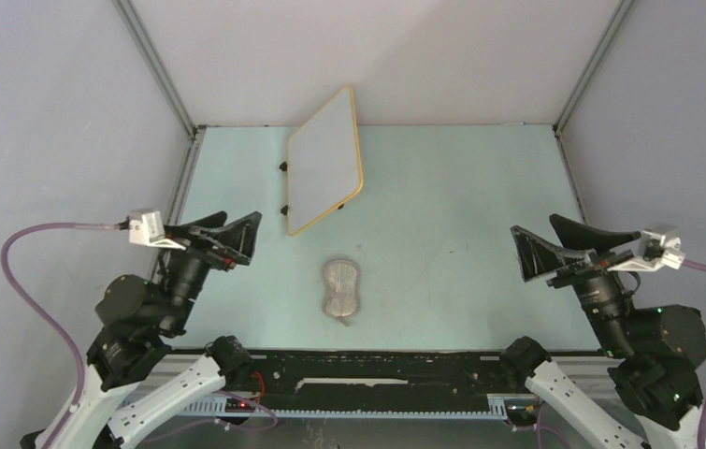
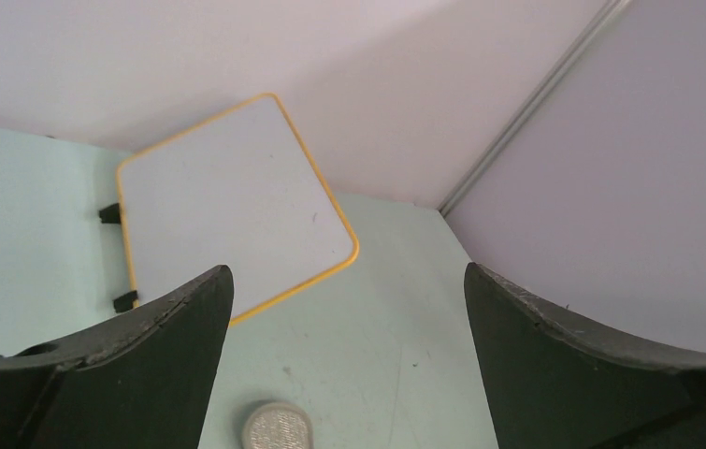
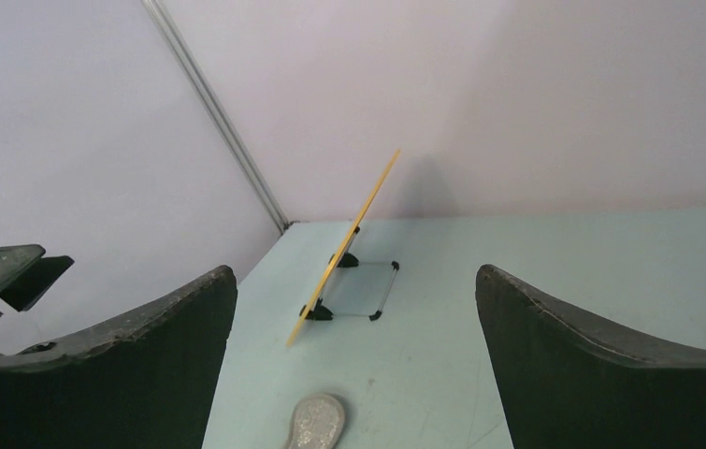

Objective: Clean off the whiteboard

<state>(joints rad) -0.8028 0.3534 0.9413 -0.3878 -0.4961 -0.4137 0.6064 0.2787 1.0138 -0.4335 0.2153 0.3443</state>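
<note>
Left gripper [image 2: 347, 281], jaws spread wide: one dark curved finger [image 2: 134, 365] fills each lower corner. Ahead of the left finger, the whiteboard [image 2: 232, 220] shows a blank white face inside an orange frame, with two black feet [image 2: 125, 301] along its left edge. It rests on a pale green table [image 2: 405, 346]. A grey pad [image 2: 277, 428] lies well below and ahead of the gap, nearer the left finger. Beyond, a metal strip [image 2: 526, 108] joins two walls [image 2: 405, 84].

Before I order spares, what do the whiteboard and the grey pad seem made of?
Whiteboard: smooth white panel, likely coated plastic or metal; thin orange frame, probably plastic. Grey pad: speckled, fuzzy-looking surface, likely felt or cloth.
</note>
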